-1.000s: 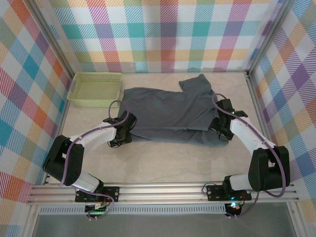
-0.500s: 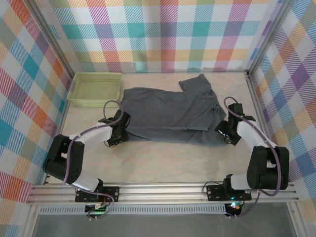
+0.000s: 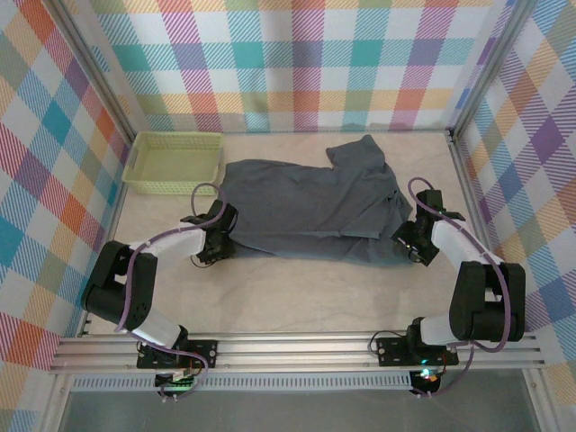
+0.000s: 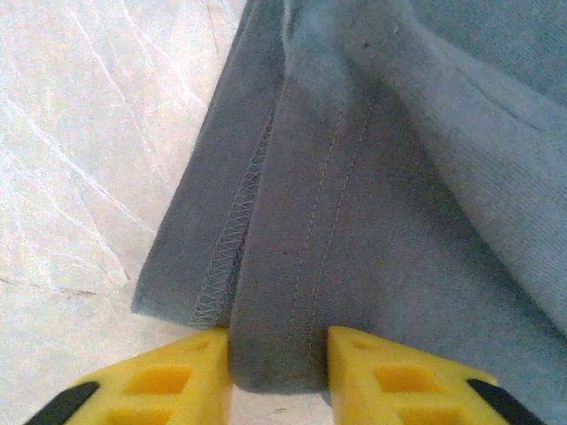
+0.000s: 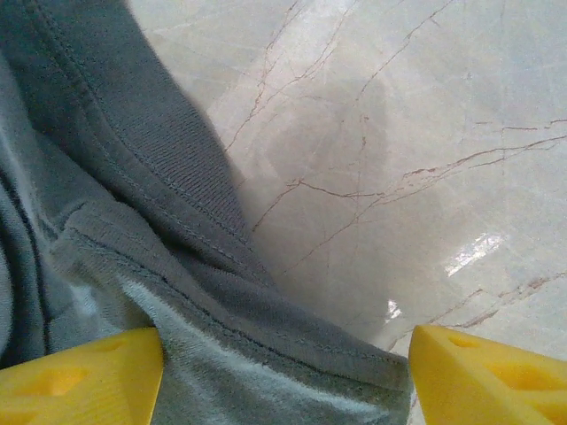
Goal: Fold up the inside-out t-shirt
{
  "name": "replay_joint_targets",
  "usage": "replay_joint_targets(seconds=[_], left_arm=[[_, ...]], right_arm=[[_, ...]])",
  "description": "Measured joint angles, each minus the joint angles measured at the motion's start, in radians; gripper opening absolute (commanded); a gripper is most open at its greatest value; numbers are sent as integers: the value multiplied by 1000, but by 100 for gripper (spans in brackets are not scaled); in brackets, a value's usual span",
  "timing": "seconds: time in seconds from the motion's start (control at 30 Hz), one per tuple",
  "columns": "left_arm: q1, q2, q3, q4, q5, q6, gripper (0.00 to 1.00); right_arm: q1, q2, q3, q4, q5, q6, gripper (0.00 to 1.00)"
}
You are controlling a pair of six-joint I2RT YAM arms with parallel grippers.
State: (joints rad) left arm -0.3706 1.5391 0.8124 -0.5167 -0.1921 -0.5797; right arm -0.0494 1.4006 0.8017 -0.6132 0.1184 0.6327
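The inside-out t-shirt [image 3: 306, 202], slate blue-grey and wrinkled, lies spread across the middle of the table with one sleeve pointing to the back. My left gripper [image 3: 219, 236] is at its near left corner. In the left wrist view the yellow fingertips [image 4: 177, 381] are on both sides of a folded hem [image 4: 279, 336], and this gripper [image 4: 279, 372] is still closing on the cloth. My right gripper [image 3: 409, 243] is at the shirt's near right corner. Its jaws stand wide apart, and the stitched edge of the shirt [image 5: 266, 336] lies between the fingers of the gripper [image 5: 283, 372] without being pinched.
A pale yellow-green mesh basket [image 3: 171, 184] sits at the back left, just beyond the shirt's left end. Checked walls close in the table at the back and both sides. Bare marble table [image 3: 306, 288] lies between the shirt and the arm bases.
My left jaws have narrowed around the hem fold. The right gripper slid off the shirt toward its right edge and came down. The shirt's near right corner shifted slightly.
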Motion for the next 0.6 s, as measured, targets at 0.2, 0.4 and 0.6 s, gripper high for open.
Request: replay_joint_targets(seconds=[0.2,0.4,0.6], left_arm=[[0,0,0,0,-4,5,15],[0,-1,2,-4,-10,13,7],[0,-13,2,-7,-10,13,3]], right_arm=[[-7,0,-8,0,4,6,67],[-10,-1,-30,9,3,10,66],[-10,-1,-37,12,0,10,65]])
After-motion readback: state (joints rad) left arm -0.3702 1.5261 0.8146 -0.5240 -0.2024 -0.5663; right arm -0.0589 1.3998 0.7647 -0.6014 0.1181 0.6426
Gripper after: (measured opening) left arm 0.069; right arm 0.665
